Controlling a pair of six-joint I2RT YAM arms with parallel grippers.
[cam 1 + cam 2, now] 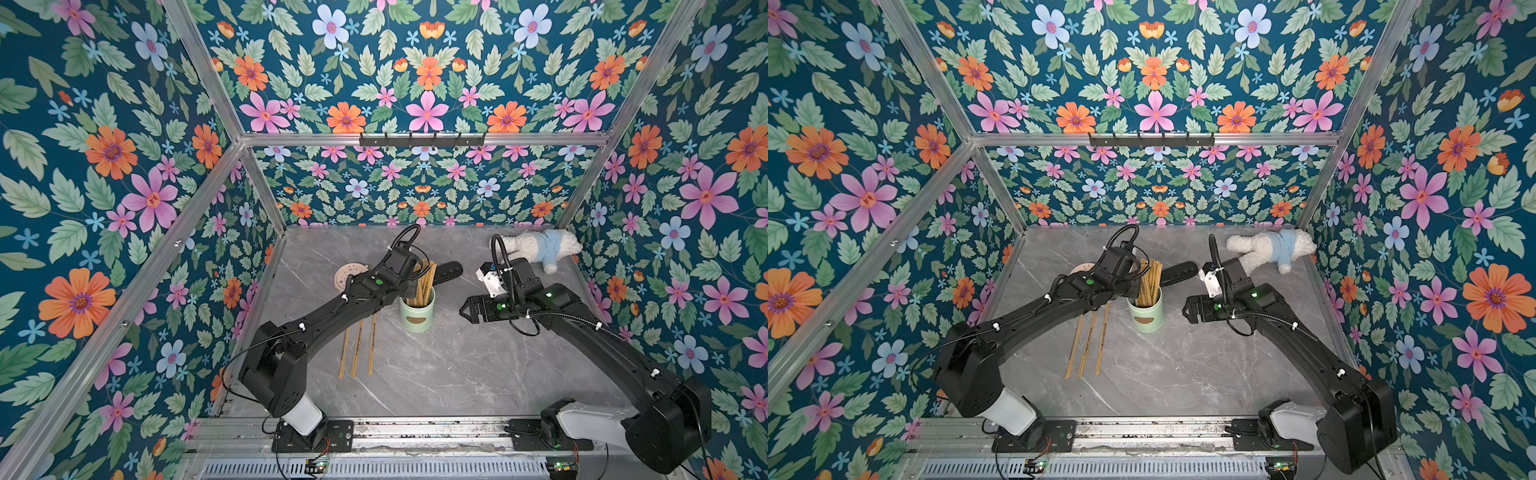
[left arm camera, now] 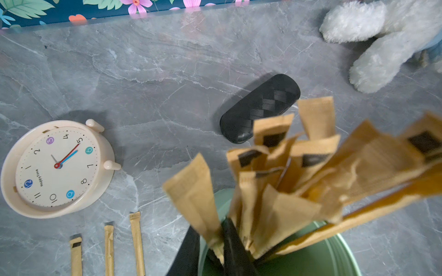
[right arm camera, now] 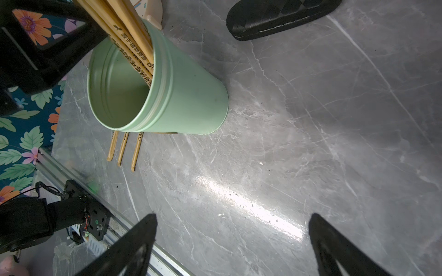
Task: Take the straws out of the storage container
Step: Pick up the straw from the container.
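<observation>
The storage container (image 1: pixel 417 316) (image 1: pixel 1146 318), a mint-green canister, stands upright mid-table with several straws (image 1: pixel 424 279) (image 1: pixel 1149 276) fanning out of it. In the left wrist view my left gripper (image 2: pixel 209 223) reaches in at the rim (image 2: pixel 311 258), its black fingers (image 2: pixel 233 246) pinched on one tan straw (image 2: pixel 196 191) at the bundle's edge. Three straws (image 1: pixel 357 349) (image 2: pixel 137 243) (image 3: pixel 123 148) lie side by side on the table to the canister's left. My right gripper (image 1: pixel 467 309) (image 3: pixel 233 216) hovers open and empty to the right of the container (image 3: pixel 186 95).
A pinkish round clock (image 1: pixel 349 276) (image 2: pixel 57 167) lies face up behind the left arm. A black woven case (image 1: pixel 446 270) (image 2: pixel 260 107) lies behind the canister. A white plush toy in blue (image 1: pixel 540 247) sits in the back right corner.
</observation>
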